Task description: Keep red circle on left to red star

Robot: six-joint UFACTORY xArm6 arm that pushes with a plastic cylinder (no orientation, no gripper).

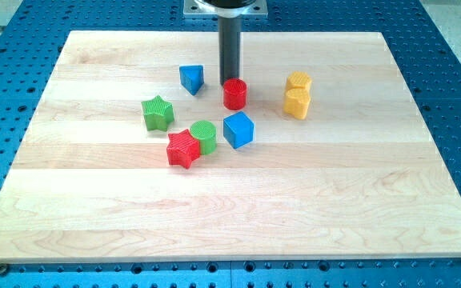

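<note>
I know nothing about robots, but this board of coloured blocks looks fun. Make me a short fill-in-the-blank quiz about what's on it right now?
1. My tip sits just above the red ____, toward the view's top.
2. The red star touches the ____ cylinder.
3. The red circle lies to the view's ____ of the red star.
4. Two ____ blocks sit together at the view's right.

Missing words: circle; green; right; yellow

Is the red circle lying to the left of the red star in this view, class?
No: the red circle lies up and to the view's right of the red star, just below my tip.
</note>
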